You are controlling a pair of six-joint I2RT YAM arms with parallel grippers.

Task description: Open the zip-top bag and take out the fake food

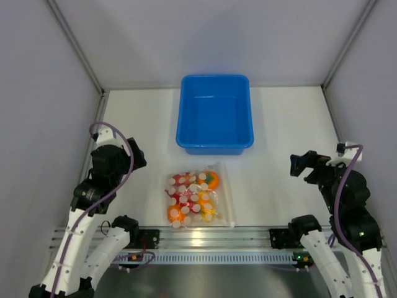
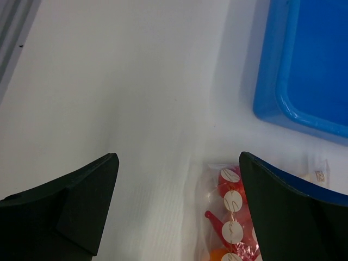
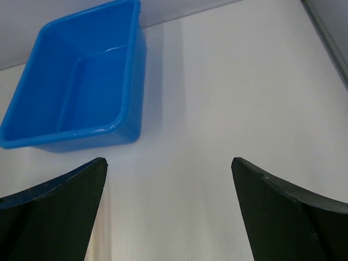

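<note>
The zip-top bag point(image 1: 197, 197), clear with white dots, lies flat on the table's near middle. The fake food point(image 1: 186, 205), orange, red and pink pieces, is inside it. In the left wrist view the bag's corner point(image 2: 228, 217) shows beside the right fingertip, with red pieces under the dots. My left gripper point(image 1: 138, 156) is open and empty, to the left of the bag and apart from it. My right gripper point(image 1: 301, 164) is open and empty, well to the right of the bag. The bag's edge shows beside the left fingertip in the right wrist view.
A blue plastic tub point(image 1: 214, 113) stands empty behind the bag, at the table's far middle; it also shows in the left wrist view point(image 2: 304, 65) and the right wrist view point(image 3: 76, 92). Grey walls close the table's sides and back. A metal rail point(image 1: 217, 239) runs along the near edge.
</note>
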